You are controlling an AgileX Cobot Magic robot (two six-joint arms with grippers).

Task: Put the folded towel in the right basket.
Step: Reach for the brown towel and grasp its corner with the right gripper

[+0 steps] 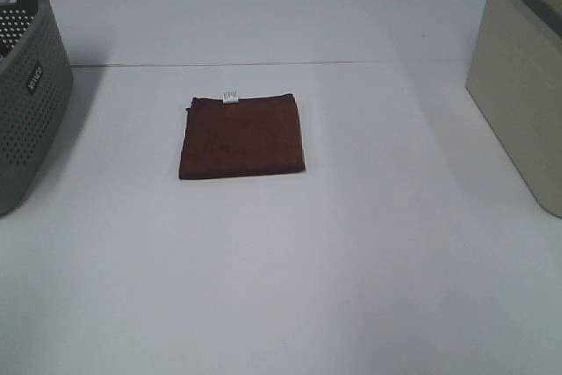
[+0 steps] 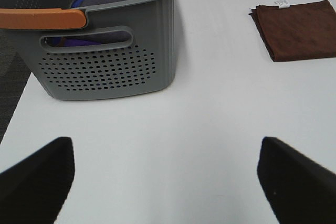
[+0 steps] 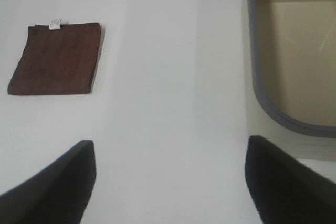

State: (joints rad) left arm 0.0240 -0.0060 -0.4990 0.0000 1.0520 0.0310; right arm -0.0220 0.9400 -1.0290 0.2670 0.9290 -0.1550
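A folded dark brown towel [image 1: 242, 137] with a small white tag lies flat on the white table, left of centre. It also shows in the left wrist view [image 2: 296, 29] and the right wrist view [image 3: 56, 57]. The right basket [image 1: 520, 85], beige with a grey rim, stands at the table's right edge; its inside looks empty in the right wrist view [image 3: 294, 56]. Neither gripper shows in the high view. My left gripper [image 2: 165, 182] is open and empty, near the grey basket. My right gripper [image 3: 170, 182] is open and empty, beside the beige basket.
A grey perforated basket [image 1: 26, 85] stands at the table's left edge. In the left wrist view it [image 2: 105, 61] holds blue and grey cloth and has an orange handle [image 2: 42, 18]. A seam [image 1: 263, 64] runs across the table behind the towel.
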